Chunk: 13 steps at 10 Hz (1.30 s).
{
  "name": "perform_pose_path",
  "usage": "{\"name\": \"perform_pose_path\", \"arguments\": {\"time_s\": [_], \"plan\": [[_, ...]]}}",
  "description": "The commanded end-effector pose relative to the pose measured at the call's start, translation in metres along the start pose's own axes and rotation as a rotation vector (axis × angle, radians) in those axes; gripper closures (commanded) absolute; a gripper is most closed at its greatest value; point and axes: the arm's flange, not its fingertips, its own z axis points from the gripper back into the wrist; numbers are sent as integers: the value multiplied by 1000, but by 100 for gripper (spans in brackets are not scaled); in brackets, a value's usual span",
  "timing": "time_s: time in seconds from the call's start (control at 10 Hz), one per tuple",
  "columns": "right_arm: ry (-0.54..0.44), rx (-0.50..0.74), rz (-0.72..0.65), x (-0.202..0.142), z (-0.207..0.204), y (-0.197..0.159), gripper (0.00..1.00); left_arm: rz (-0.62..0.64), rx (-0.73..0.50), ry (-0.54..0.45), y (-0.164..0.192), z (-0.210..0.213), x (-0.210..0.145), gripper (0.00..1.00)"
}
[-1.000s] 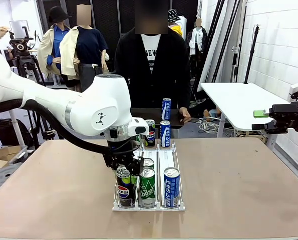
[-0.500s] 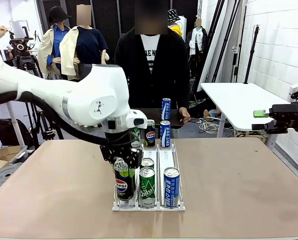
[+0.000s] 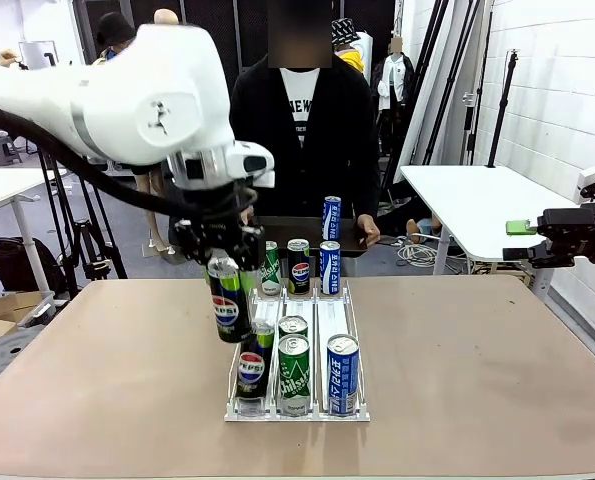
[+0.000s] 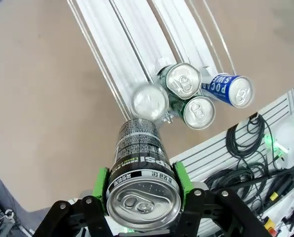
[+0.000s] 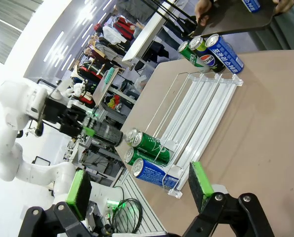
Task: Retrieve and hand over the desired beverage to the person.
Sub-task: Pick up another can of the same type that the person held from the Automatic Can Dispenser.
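My left gripper (image 3: 222,268) is shut on a black Pepsi can (image 3: 225,303) and holds it upright in the air, above the left lane of the clear can rack (image 3: 362,415). In the left wrist view the green pads (image 4: 101,180) press both sides of the Pepsi can (image 4: 139,148). Below it in the rack stand another Pepsi can (image 3: 252,372), a green can (image 3: 294,372) and a blue can (image 3: 342,372). The person (image 3: 302,110) stands across the table with a dark tray (image 3: 352,236) carrying a blue can (image 3: 331,216). My right gripper (image 5: 139,185) is open, off the table's right side.
Three more cans (image 3: 298,266) stand at the rack's far end, near the person's tray. A white side table (image 3: 467,195) is at the back right. Bare tabletop (image 3: 497,350) lies on both sides of the rack.
My left gripper has lifted the Pepsi can up out of the rack's front left slot and carried it slightly left. Another Pepsi can now sits at that front slot. The right arm has not moved.
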Motion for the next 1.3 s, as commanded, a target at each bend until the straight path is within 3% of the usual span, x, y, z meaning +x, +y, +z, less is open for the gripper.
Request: {"name": "perform_pose_path", "arguments": {"time_s": [0.0,0.3,0.8,1.2], "plan": [[-8,11,2,0,0,1,0,6,24,-23,8,23,2,100],[-8,11,2,0,0,1,0,26,47,-53,18,68,-3,100],[-8,11,2,0,0,1,0,141,86,-57,76,103,-21,100],[-8,11,2,0,0,1,0,152,104,-21,180,86,-18,100]]}}
